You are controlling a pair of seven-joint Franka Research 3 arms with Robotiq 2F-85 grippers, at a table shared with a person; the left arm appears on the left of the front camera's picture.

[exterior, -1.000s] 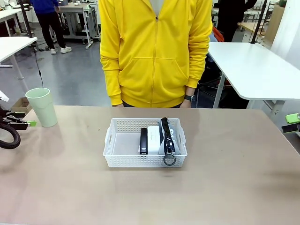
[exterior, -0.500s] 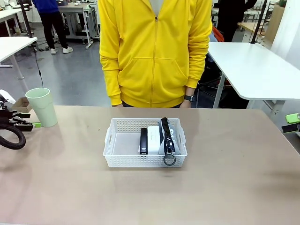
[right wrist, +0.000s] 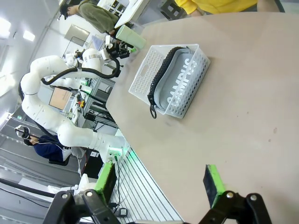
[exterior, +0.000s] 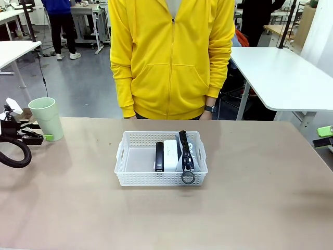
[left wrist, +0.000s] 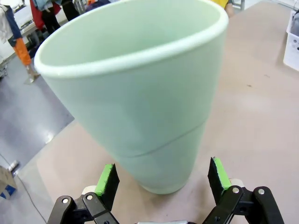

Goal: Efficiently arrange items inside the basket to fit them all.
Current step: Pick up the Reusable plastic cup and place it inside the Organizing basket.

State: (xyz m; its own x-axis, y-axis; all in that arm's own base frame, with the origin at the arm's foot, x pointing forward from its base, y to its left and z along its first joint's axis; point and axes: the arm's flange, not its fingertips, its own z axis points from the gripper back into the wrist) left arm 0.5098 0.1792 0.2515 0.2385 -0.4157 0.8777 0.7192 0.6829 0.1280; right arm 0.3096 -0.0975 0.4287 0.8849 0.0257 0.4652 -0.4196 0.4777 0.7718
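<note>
A shallow white basket (exterior: 161, 165) sits in the centre of the front view on a tan table (exterior: 250, 208), its long axis running left to right across the frame. Inside it, crowded toward the right half, three items lie side by side with their long axes running from the near wall to the far wall: a black stapler (exterior: 159, 156), then a small white box (exterior: 170, 151), then a grey zip pouch (exterior: 188, 154) standing on edge, its black zipper on top and its ring pull (exterior: 188, 177) hanging over the near wall. In the right wrist view the pouch's side reads "CAMPUS" in pale letters. A pale green cup (exterior: 46, 119) stands upright at the left edge of the front view, mouth up, well apart from the basket. The left gripper (left wrist: 162, 179) has its green pads spread either side of the cup's base, not touching it. The right gripper (right wrist: 159, 182) hangs open above bare table. A person in a yellow hoodie (exterior: 171, 57) stands at the top centre
</note>
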